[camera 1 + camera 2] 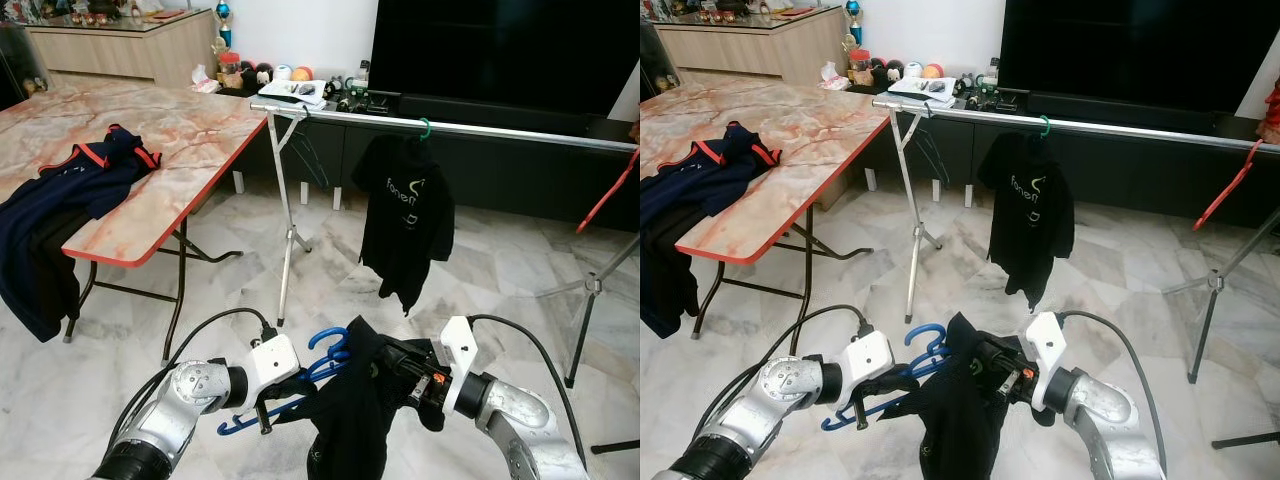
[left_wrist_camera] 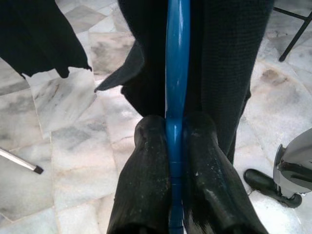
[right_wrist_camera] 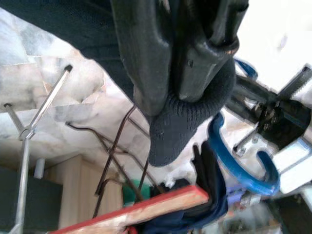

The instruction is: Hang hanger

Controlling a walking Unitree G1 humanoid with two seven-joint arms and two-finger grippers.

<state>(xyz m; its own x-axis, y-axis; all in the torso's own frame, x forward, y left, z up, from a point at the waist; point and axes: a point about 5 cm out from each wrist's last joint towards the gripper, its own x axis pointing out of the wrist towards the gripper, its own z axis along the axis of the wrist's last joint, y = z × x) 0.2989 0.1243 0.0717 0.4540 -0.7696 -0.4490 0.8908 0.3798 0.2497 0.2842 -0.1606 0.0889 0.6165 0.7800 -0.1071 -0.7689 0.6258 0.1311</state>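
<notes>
A blue plastic hanger (image 1: 331, 351) is low in front of me, and my left gripper (image 1: 316, 372) is shut on its bar. In the left wrist view the blue bar (image 2: 176, 73) runs tight between the two black fingers (image 2: 146, 185). A black garment (image 1: 345, 420) droops over the hanger toward the floor. My right gripper (image 1: 388, 360) is shut on a fold of that garment's knit edge (image 3: 187, 117), just right of the hanger's hook (image 3: 234, 165). Beyond stands a silver clothes rail (image 1: 480, 128), about chest height.
A black T-shirt (image 1: 405, 215) hangs on the rail from a green hanger (image 1: 425, 127); a red hanger (image 1: 608, 192) hangs at its right end. A marble-top folding table (image 1: 180, 130) with a navy garment (image 1: 70, 190) is at left. The rail's legs (image 1: 288, 250) stand on the tiled floor.
</notes>
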